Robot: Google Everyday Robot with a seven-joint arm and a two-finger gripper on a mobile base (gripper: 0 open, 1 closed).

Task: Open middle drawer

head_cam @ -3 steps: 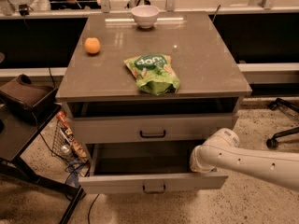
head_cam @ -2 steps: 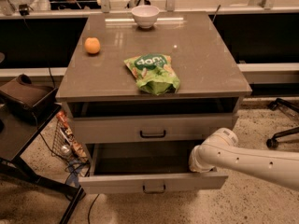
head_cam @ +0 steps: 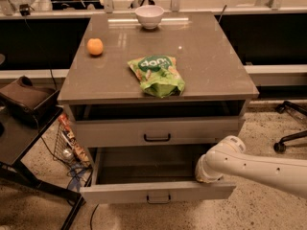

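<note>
We find the gripper [head_cam: 202, 172] at the end of the smooth white robot arm [head_cam: 259, 169], which comes in from the right edge and slants slightly up to the left, then bends down at the wrist. The gripper sits low at the right end of the wide pale grey-beige middle drawer [head_cam: 120, 193], just behind its flat front and over its plain grey inside. The arm's rounded wrist covers it, so we cannot tell whether it is wide, narrow or holding anything.

The middle drawer stands pulled well out of the cabinet, with its small black bar handle [head_cam: 159, 198] at the centre of the front. Above it, the taller-fronted grey-beige upper drawer [head_cam: 110, 131], with a like black handle, sits further back under a dark gap below the top.

On the glossy grey-brown countertop [head_cam: 216, 66] we see a crumpled green snack bag [head_cam: 157, 74] near the front middle. A round orange fruit [head_cam: 95, 46] lies well apart from it, toward the left. A small white bowl [head_cam: 149, 16] stands at the rear edge.

Just left of the cabinet a wire basket [head_cam: 67, 145] of colourful packets rests on the speckled floor [head_cam: 259, 210], beside a low black side table [head_cam: 24, 133]. At the far right a black wheeled chair leg [head_cam: 290, 138] stands on that floor.
</note>
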